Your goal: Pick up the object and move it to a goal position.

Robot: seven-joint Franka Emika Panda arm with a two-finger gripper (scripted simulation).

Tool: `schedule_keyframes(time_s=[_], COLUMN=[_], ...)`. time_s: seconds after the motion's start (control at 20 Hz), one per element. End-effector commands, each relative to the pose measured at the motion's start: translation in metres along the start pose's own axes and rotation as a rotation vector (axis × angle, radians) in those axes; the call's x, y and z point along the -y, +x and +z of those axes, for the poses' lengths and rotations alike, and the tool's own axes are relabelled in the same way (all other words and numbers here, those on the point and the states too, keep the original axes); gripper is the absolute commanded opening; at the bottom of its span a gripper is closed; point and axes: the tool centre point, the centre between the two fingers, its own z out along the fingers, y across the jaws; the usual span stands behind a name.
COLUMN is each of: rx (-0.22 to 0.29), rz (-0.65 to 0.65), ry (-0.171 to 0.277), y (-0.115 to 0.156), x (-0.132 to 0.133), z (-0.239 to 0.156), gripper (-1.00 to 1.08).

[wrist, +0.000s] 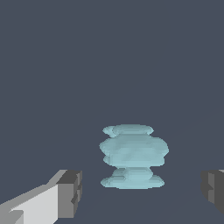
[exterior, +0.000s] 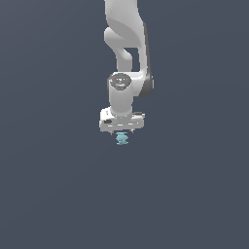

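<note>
Turquoise object (wrist: 133,156) sits untouched between wide-open jaws.

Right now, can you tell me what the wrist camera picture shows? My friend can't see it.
A small pale turquoise lumpy object sits in the middle, looking like stacked discs. The gripper is open, with one grey fingertip on each side and a gap between each and the object. Everything else is plain dark grey-blue.
</note>
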Motion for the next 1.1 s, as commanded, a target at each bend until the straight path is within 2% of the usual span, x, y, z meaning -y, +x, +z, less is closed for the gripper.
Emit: schedule_keyframes(time_s=[0.0, 0.85, 0.9, 1.05], rx=[-0.001, -0.001, -0.001, -0.001], rz=[0.000, -0.003, -0.003, -0.003], ry=[0.000, 0.000, 0.000, 0.000], y=[0.000, -0.001, -0.001, -0.001], x=[0.000, 0.000, 0.000, 0.000], z=[0.000, 0.051, 0.051, 0.051], gripper=[1.00, 1.00, -1.00, -1.00])
